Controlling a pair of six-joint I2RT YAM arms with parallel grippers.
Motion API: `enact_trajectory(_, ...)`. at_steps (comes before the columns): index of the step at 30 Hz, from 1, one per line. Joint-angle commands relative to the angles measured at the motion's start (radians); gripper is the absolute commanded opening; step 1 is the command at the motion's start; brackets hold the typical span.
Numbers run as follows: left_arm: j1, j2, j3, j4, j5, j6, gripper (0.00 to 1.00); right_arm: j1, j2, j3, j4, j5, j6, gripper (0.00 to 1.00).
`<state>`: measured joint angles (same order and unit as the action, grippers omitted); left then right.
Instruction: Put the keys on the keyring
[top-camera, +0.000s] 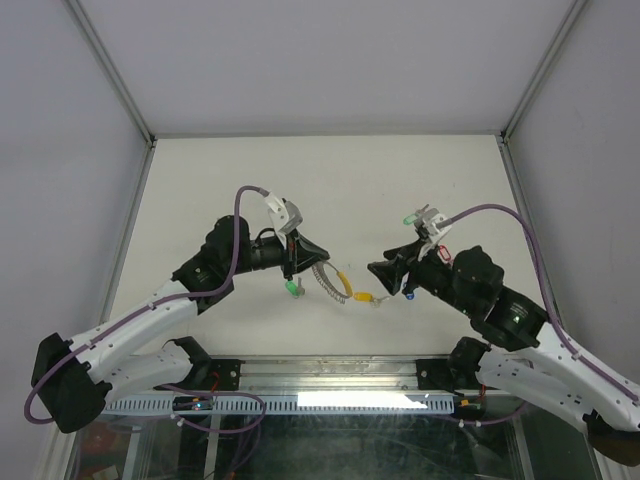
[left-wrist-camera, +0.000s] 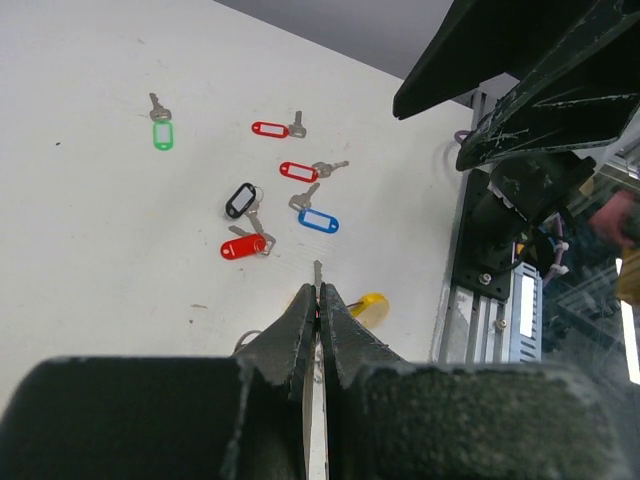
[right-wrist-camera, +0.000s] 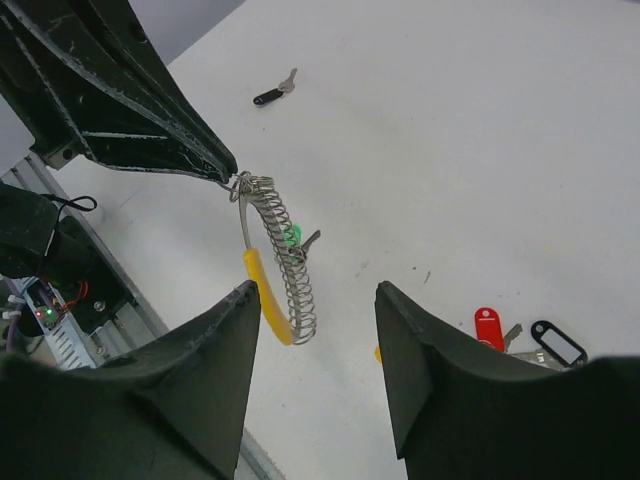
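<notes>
Although hardly begun by the look of it, stands ready for threading. Clamps 1 end of the keyring (right-wrist-camera: 270, 215) in the left hand (left-wrist-camera: 318, 292), shut tight on the wire, with the ring dangling from the tips over the tabletop (top-camera: 220, 180), between the 2 arms. Holds the right hand (right-wrist-camera: 318, 300) spread apart and empty, aimed at the ring from just beside it. Shows 1 green-tagged key (right-wrist-camera: 293, 236) right at the coil; cannot tell whether threaded on or lying beneath. Leaves the other keys loose on the tabletop, apart from the ring: another green key (left-wrist-camera: 160, 130), 3 red keys (left-wrist-camera: 243, 246), 2 black keys (left-wrist-camera: 240, 200), a blue key (left-wrist-camera: 320, 220), plus a yellow-tagged key (top-camera: 365, 297) near the right hand. Means nearly all the picking up and sliding on yet to do.

As for materials: a springy wire coil, silvery and ribbed, bent into an arc, with a smooth yellow segment (right-wrist-camera: 262, 295) along 1 side. Thin flat silver blades on the keys, each with a glossy oval plastic tag and a pale label window. Matte white tabletop, faintly speckled. Hard black fingers (right-wrist-camera: 150, 400), rough-surfaced, tapering to narrow tips
</notes>
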<state>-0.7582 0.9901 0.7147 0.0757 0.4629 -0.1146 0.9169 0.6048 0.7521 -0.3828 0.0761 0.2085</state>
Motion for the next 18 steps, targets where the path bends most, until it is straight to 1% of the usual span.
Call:
enact_trajectory(1,-0.001,0.002,0.071,0.047,0.028,0.003,0.00,0.002,-0.064,0.002,0.116,-0.013,-0.083,0.53)
enact_trajectory(4,-0.001,0.031,0.122,-0.022,0.014,0.004,0.00,0.003,-0.050,0.035,0.073,-0.050,-0.132,0.51)
enact_trajectory(9,-0.003,0.045,0.157,-0.047,0.065,0.053,0.00,0.002,-0.009,0.033,0.083,-0.167,-0.246,0.49)
enact_trajectory(12,-0.003,0.045,0.181,-0.082,0.118,0.113,0.00,0.002,0.007,-0.001,0.148,-0.265,-0.311,0.49)
enact_trajectory(15,-0.003,0.049,0.201,-0.096,0.177,0.124,0.00,-0.003,0.041,-0.029,0.211,-0.379,-0.367,0.48)
enact_trajectory(18,-0.003,0.050,0.209,-0.106,0.226,0.137,0.00,-0.041,0.079,-0.055,0.285,-0.509,-0.399,0.46)
